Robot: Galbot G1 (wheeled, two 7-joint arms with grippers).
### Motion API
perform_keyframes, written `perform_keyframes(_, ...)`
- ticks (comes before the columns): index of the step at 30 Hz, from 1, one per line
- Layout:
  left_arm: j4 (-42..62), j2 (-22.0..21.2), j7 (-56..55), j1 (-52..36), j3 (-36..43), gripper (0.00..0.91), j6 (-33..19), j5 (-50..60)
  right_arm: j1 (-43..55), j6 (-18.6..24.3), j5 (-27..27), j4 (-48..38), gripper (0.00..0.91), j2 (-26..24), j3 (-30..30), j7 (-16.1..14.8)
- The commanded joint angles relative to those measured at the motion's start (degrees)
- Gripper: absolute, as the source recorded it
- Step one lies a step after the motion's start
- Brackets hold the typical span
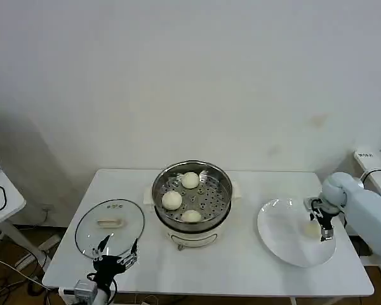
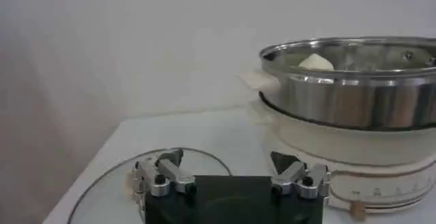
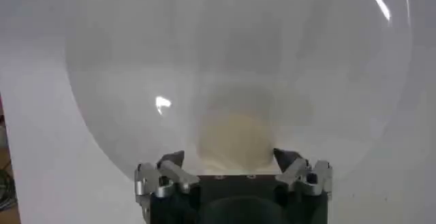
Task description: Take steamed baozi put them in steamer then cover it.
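The steamer (image 1: 223,198) stands mid-table with three steamed baozi (image 1: 172,200) on its perforated tray. A fourth baozi (image 1: 311,230) lies on the white plate (image 1: 279,229) at the right. My right gripper (image 1: 320,220) is down at that bun. In the right wrist view the baozi (image 3: 235,140) sits between the open fingers of the right gripper (image 3: 228,158), with a small gap on one side. The cover (image 1: 110,223), a glass lid with a whitish handle, lies flat at the left. My left gripper (image 1: 117,257) hangs open over its near edge, holding nothing.
In the left wrist view the steamer (image 2: 354,96) on its white base rises close beside the lid (image 2: 109,191). A white side table with cables (image 1: 0,197) stands off to the left. Bare tabletop lies in front of the steamer.
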Motion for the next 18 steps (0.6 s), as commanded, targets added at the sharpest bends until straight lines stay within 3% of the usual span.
perform_keyframes(1,0.01,-0.12,-0.07,0.02,0.06,0.907,-0.03,0.03,-0.04,0.01,-0.1,-0.5,0.685,0.18,0.34,0.5)
perform_keyframes(8,-0.05,-0.4,-0.11,0.08,0.33,0.907,-0.06,0.08,-0.32,-0.37,0.03,-0.91,0.595,0.69,0.69,1.33)
perform_keyframes(13,-0.25,-0.42,-0.14,0.06,0.28,0.907,-0.02,0.08,0.23,-0.75,0.7,-0.07,0.595,0.01,1.14,1.36)
perform_keyframes(18,0.44,-0.94,-0.25,-0.06,0.53,0.907,-0.06,0.69,2.73,-2.38,7.76,-0.18,0.534,-0.97,1.29,4.78)
